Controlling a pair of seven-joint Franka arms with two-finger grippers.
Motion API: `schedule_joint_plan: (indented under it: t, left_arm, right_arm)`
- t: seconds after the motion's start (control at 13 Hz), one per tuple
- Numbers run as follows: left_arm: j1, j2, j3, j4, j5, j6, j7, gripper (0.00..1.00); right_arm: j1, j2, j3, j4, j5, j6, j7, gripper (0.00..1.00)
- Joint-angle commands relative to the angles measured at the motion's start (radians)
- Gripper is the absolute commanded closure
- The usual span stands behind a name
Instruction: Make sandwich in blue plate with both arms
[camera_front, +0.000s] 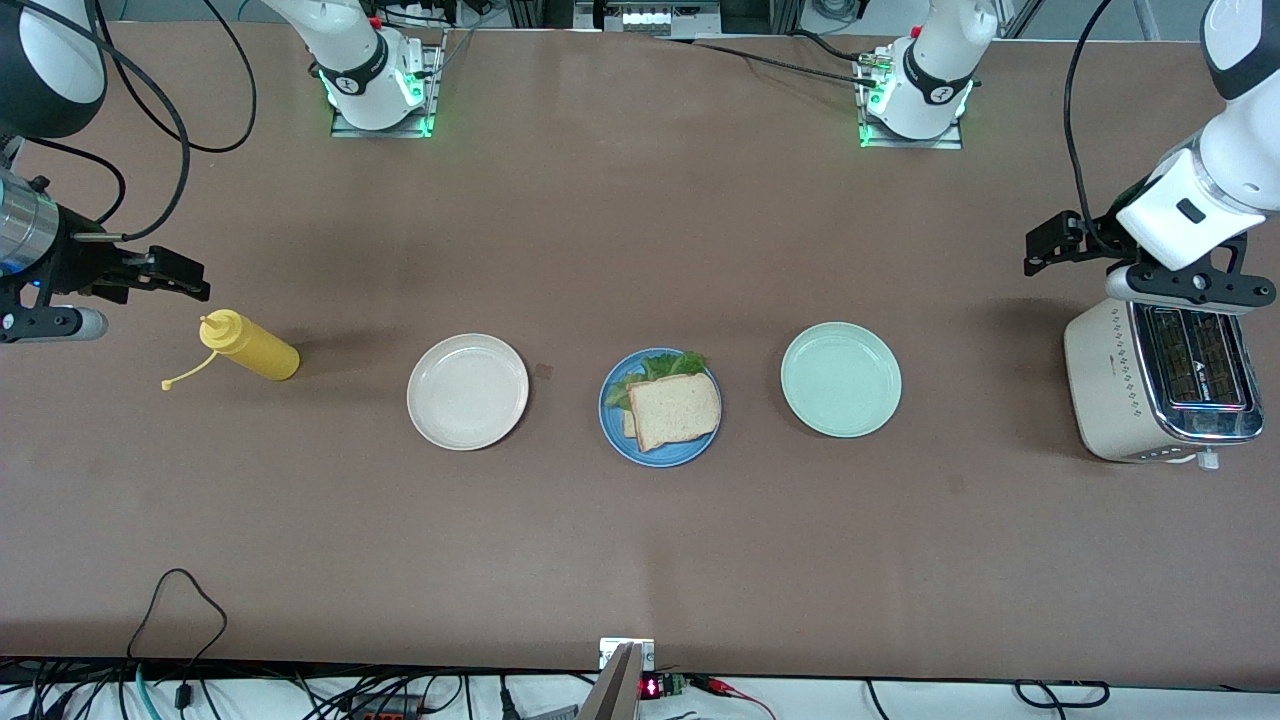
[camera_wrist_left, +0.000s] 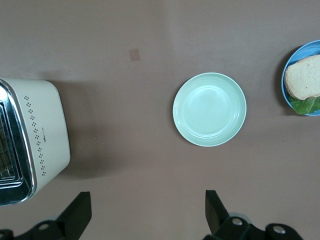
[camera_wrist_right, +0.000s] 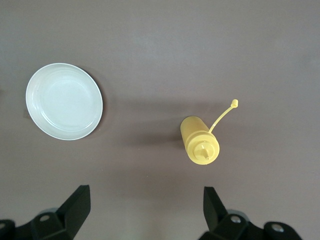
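Observation:
The sandwich (camera_front: 675, 408) lies on the blue plate (camera_front: 682, 456) at the table's middle, its top bread slice over ruffled green lettuce (camera_front: 668, 364). In the left wrist view the sandwich (camera_wrist_left: 304, 77) and the blue plate (camera_wrist_left: 300, 51) show at the frame's edge. My left gripper (camera_front: 1190, 288) hangs open and empty over the toaster's edge at the left arm's end; its fingers (camera_wrist_left: 80, 212) stand wide apart around bare table. My right gripper (camera_front: 45, 325) hangs open and empty over the table at the right arm's end, next to the yellow bottle, with its fingers (camera_wrist_right: 77, 205) spread.
A cream-white plate (camera_front: 467, 391) lies beside the blue plate toward the right arm's end, a mint-green plate (camera_front: 840, 379) toward the left arm's end. A yellow squeeze bottle (camera_front: 250, 347) stands near the right gripper. A white toaster (camera_front: 1160, 380) stands under the left gripper.

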Motion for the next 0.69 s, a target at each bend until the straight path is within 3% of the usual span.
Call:
schedule_joint_plan:
  t: [0.0, 0.62]
  left_arm:
    - [-0.011, -0.018, 0.007, 0.001, 0.025, -0.018, 0.015, 0.0]
    - [-0.022, -0.011, 0.002, 0.007, 0.048, -0.023, 0.011, 0.0]
  right_arm:
    - [-0.008, -0.015, 0.003, -0.012, 0.019, -0.007, 0.007, 0.0]
    - [-0.006, -0.015, 0.005, -0.012, 0.019, -0.007, 0.007, 0.0]
